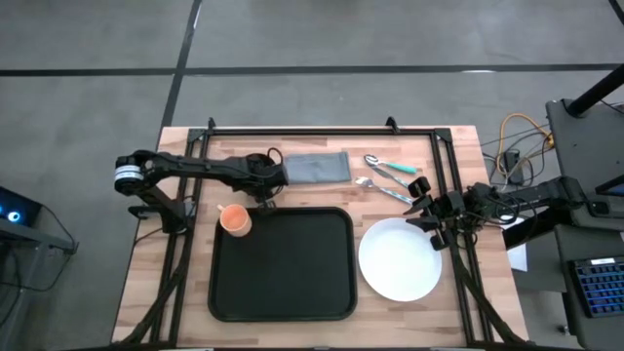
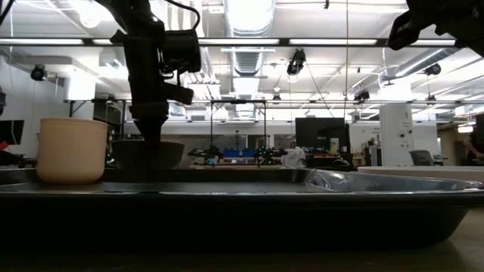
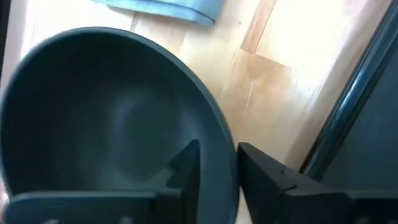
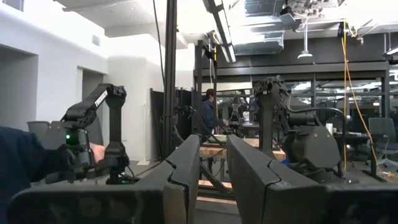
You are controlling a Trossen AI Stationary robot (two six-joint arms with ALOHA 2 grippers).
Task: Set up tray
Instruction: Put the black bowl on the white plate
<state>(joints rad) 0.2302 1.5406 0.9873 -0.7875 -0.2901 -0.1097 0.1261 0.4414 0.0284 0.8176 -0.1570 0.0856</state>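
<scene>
The black tray lies on the table's near middle, and an orange cup stands in its far left corner. My left gripper is at a dark grey bowl just beyond the tray's far left edge, closing on the bowl's rim. In the low view the bowl sits behind the tray's rim, to the right of the cup. My right gripper hovers over the far right edge of the white plate. It is open by a narrow gap and holds nothing. My left gripper has the bowl's rim between its closing fingers, one finger inside the bowl and the other outside. The fingers come from above, pointing down. The tray's rim hides the bowl's base, so whether it is lifted does not show.
A grey-blue folded cloth lies by the far edge, right of the left gripper. Utensils with teal handles lie between the cloth and the right gripper. Bare wood shows left of the tray. A frame rail runs along the far edge.
</scene>
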